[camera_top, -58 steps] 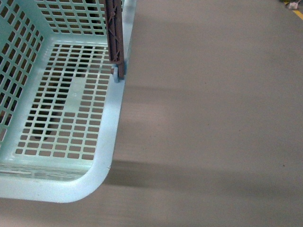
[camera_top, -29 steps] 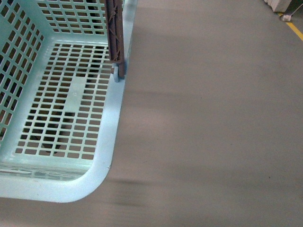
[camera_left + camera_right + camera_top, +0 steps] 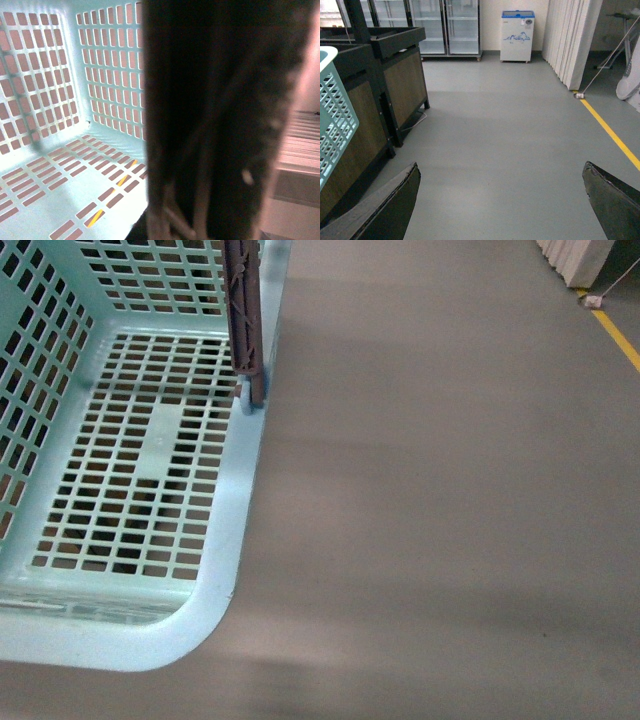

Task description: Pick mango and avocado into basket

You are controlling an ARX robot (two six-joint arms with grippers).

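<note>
Floor has shifted beneath our empty basket, yellow line entering at 1 o'clock; no fruit yet. Right pincer released; left pincer gripping the basket's handle.

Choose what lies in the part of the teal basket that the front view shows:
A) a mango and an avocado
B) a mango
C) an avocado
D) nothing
D: in the front view the basket shows only its bare slotted bottom and walls, with no fruit on them.
</note>
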